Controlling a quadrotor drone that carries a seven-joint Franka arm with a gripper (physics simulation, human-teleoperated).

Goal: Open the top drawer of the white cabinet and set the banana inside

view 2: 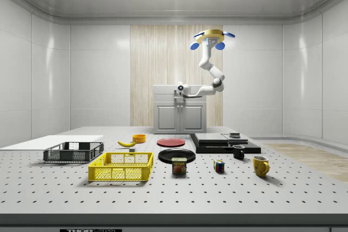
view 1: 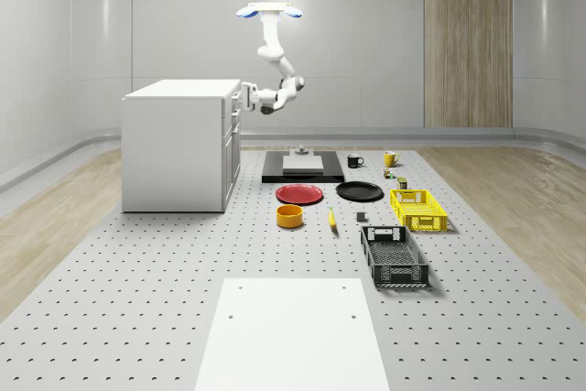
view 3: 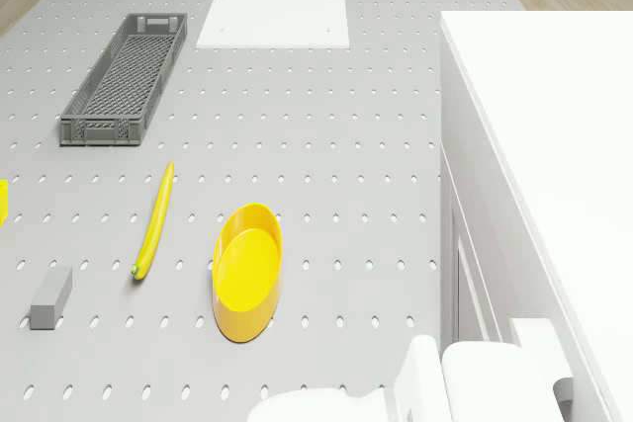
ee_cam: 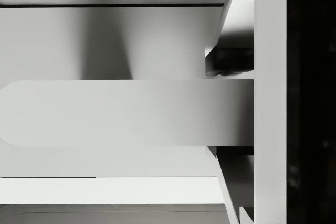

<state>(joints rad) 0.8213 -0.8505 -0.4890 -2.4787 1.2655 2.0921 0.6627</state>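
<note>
In the whole-scene view the drone (view 1: 269, 12) hovers in the air just off the white cabinet (view 1: 179, 144), above the bare desk (view 1: 137, 263) strip between the cabinet and the black slab (view 1: 303, 171). The arm (view 1: 279, 66) hangs down from it, elbows back and reaches level toward the cabinet's upper front, with the end effector (view 1: 245, 96) right at the top drawer (view 1: 233, 101) edge. The banana (view 1: 331, 219) lies on the desk well apart, between the orange bowl (view 1: 290, 216) and the dark crate (view 1: 394, 255).

The side view shows the same bent arm, forearm level, end effector at the cabinet's top front.

In the drone view the banana lies beside the bowl, with open desk between it and the cabinet.

In the wrist view the fingers (ee_cam: 231, 61) stand to either side of the drawer's flat handle bar (ee_cam: 126, 113); I cannot tell whether they clamp it.
</note>
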